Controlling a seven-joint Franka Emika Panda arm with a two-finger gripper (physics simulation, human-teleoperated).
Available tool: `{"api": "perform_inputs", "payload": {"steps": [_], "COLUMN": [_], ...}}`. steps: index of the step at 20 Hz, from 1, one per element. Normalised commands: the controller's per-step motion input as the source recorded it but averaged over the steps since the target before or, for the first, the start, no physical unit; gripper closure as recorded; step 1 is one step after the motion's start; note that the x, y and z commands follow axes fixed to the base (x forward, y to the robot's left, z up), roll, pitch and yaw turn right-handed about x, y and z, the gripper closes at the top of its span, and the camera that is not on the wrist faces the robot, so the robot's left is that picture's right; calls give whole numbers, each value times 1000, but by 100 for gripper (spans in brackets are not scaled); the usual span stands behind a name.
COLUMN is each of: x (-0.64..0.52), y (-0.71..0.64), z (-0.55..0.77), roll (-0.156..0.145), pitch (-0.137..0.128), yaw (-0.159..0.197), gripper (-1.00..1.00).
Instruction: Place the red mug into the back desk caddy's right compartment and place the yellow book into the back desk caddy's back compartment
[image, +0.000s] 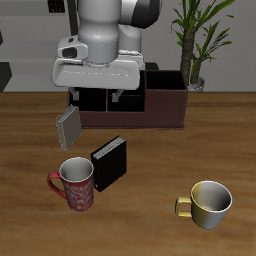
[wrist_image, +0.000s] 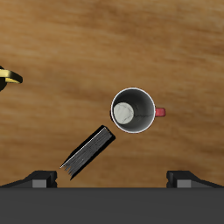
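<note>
The red mug (image: 75, 184) stands upright near the table's front edge, and the wrist view shows it from above (wrist_image: 136, 111) with its grey inside. The yellow book (image: 67, 127), grey-tan, stands tilted on the table farther back than the mug and does not show in the wrist view. The back desk caddy (image: 165, 101), dark reddish-brown, stands at the table's back, partly hidden by my hand. My gripper (image: 95, 99) hangs open and empty in front of the caddy, above the table and higher than the mug; the wrist view shows it too (wrist_image: 112, 179).
A black book (image: 110, 162) with white page edges stands beside the red mug, also in the wrist view (wrist_image: 87, 150). A yellow-gold mug (image: 208, 203) stands near the front edge, away from the rest. A potted plant (image: 195, 45) stands behind the caddy.
</note>
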Motion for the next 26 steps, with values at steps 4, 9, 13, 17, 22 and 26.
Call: {"api": "perform_inputs", "payload": {"steps": [4, 9, 13, 17, 22, 26], "x": [154, 149, 192, 153, 143, 77], "y": [-46, 6, 0, -33, -35, -47], "z": [-140, -182, -235, -225, -322, -291], "roll": [36, 12, 26, -25, -8, -9], "pitch": [-15, -41, -11, -23, -8, 10], "yaw": [-66, -3, -5, -9, -11, -26], "gripper": [-100, -100, -100, -100, -100, -100]}}
